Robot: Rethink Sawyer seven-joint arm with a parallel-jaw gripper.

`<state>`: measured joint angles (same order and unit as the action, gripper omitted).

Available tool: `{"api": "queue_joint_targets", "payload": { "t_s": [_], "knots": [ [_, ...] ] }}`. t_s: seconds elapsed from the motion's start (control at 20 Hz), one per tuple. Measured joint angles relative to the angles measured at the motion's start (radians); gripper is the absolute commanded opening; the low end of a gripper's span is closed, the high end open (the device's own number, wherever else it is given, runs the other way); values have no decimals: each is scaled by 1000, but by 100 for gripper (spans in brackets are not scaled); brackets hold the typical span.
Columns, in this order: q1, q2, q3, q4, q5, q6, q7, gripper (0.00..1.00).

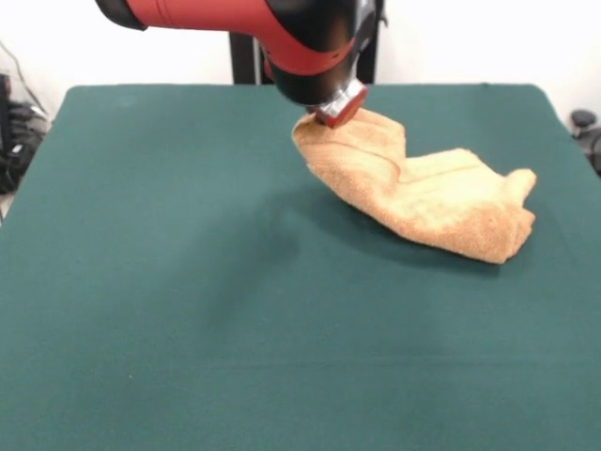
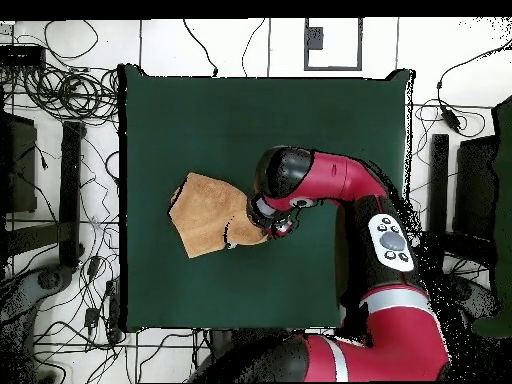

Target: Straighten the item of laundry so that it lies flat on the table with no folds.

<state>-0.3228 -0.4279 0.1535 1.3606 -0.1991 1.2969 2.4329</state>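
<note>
The towel point(image 1: 427, 202) lies in a bumpy heap on the far side of the green bench point(image 1: 188, 310), as seen from the front. It is not flat yet. One corner is pulled up high, and the rest droops down and folds over itself near the other end. My end effector point(image 1: 336, 111) sits right at that high corner. I think it has pinched the cloth, because the corner stands up against it, but I cannot see my fingers, so I cannot tell how wide they are or whether they really grip. Things could go wrong from here. If my hold is weak, the corner could slip out and the towel would flop back into a heap. If I pull too fast, the whole towel might slide along the bench and keep its folds, since nothing holds the other end down. If I drag it too far one way, it could get close to the bench edge. The front view shows me how high the corner is lifted and where the cloth doubles over. The overhead view hides that height, and there the towel looks like a flat patch. But it shows that the towel sits near the middle of the bench, with my arm point(image 2: 345, 180) reaching over it from one side.
</note>
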Motion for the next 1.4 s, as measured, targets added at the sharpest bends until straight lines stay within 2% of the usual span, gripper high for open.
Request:
{"api": "queue_joint_targets", "payload": {
  "t_s": [0.75,1.4],
  "knots": [
    [3,6,0,-49,7,19,0,0],
    [34,5,0,-106,12,158,0,0]
  ]
}}
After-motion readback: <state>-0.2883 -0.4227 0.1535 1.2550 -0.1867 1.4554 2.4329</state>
